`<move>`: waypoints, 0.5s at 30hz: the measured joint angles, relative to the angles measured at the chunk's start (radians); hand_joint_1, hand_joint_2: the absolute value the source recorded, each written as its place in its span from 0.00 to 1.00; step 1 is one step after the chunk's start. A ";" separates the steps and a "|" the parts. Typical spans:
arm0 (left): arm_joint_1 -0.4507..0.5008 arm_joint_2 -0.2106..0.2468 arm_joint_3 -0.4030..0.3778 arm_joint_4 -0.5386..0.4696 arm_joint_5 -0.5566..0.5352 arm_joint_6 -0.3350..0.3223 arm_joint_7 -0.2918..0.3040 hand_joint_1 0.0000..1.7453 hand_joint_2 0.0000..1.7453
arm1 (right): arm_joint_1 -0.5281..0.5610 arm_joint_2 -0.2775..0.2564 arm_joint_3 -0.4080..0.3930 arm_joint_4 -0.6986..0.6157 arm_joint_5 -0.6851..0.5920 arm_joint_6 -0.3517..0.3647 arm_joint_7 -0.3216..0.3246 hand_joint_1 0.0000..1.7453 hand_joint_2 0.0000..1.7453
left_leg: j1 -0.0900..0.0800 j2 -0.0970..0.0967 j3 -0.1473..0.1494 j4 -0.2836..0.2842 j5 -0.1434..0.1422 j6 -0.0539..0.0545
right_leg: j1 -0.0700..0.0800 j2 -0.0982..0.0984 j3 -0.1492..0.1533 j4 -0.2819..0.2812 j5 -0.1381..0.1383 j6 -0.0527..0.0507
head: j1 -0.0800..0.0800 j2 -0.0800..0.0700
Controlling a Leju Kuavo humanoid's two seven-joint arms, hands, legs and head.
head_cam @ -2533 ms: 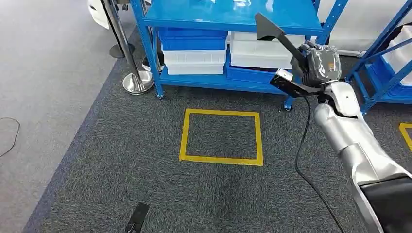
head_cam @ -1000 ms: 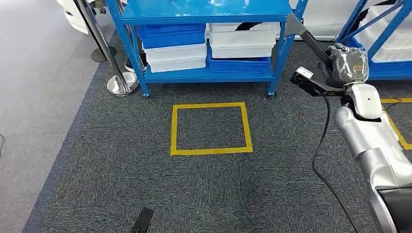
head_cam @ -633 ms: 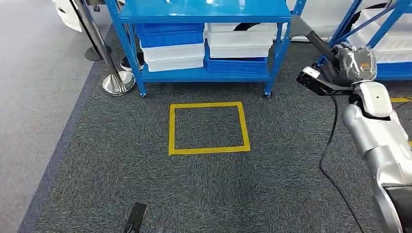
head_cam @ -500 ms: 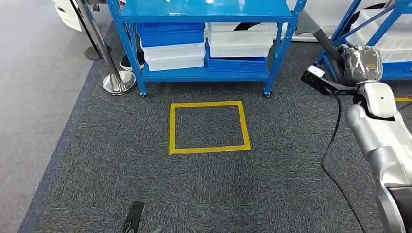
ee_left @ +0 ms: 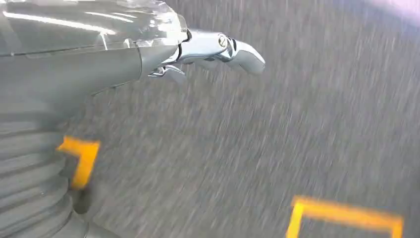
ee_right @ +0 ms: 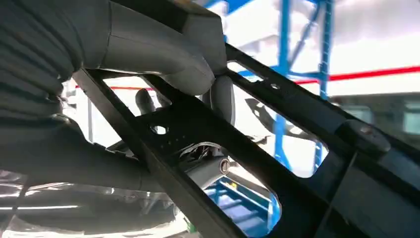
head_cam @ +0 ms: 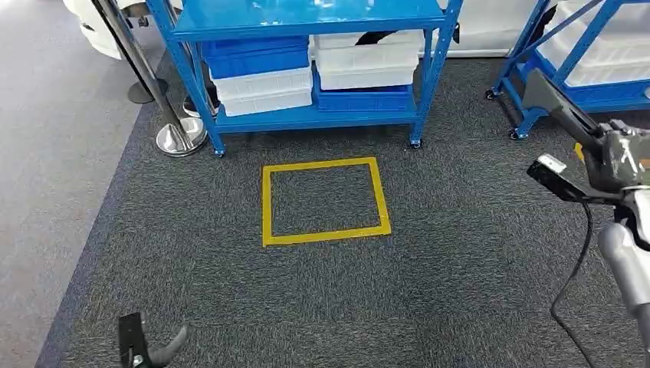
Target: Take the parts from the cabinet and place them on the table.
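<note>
My right hand [head_cam: 622, 159] grips a black metal frame part [head_cam: 556, 109] at the right edge of the head view, raised above the carpet. The part's flat end points toward the blue racks. In the right wrist view the thick grey thumb [ee_right: 163, 54] lies over the part's black bars [ee_right: 277, 96]. The blue cabinet [head_cam: 306, 17] stands at the far middle, with blue and white bins [head_cam: 264, 77] on its lower shelf. My left hand [head_cam: 146, 349] hangs low over the carpet at the bottom left, its fingers [ee_left: 233, 47] straight with nothing in them.
A yellow tape square [head_cam: 326, 199] marks the dark carpet in front of the cabinet. A chrome stanchion [head_cam: 178, 138] stands by the cabinet's left leg. A second blue rack [head_cam: 571, 46] with white bins stands at the far right. A black cable [head_cam: 571, 284] hangs from my right wrist.
The camera has moved: the whole scene has shifted left. My right arm, still holding the part, has swung right and lower. My left hand now shows at the bottom left.
</note>
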 joint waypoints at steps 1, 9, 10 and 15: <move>-0.001 0.018 0.018 -0.001 0.011 0.005 0.000 0.00 1.00 | 0.035 -0.012 -0.017 -0.022 0.000 0.003 0.002 1.00 1.00 | 0.000 0.000 0.000 0.002 0.012 0.001 | 0.000 0.004 0.000 0.000 0.000 0.000 | 0.000 0.000; -0.019 0.128 0.146 -0.007 0.063 0.017 0.012 0.00 1.00 | 0.240 -0.036 -0.153 -0.175 0.000 -0.029 0.010 1.00 1.00 | -0.007 -0.027 0.157 -0.327 0.145 0.035 | -0.002 0.037 0.002 -0.014 0.015 0.025 | 0.000 0.000; -0.019 0.140 0.159 -0.009 0.064 0.017 0.011 0.00 1.00 | 0.263 -0.031 -0.171 -0.193 0.004 -0.040 0.010 1.00 1.00 | 0.003 -0.021 0.167 -0.349 0.160 0.042 | 0.003 0.036 0.002 -0.015 0.013 0.030 | 0.000 0.000; -0.010 0.186 0.228 -0.013 0.109 -0.005 0.032 0.00 1.00 | 0.315 0.042 -0.217 -0.231 0.102 -0.061 0.026 1.00 1.00 | -0.002 0.004 0.166 -0.363 0.173 0.054 | 0.000 0.008 -0.119 0.261 -0.134 0.035 | 0.000 0.000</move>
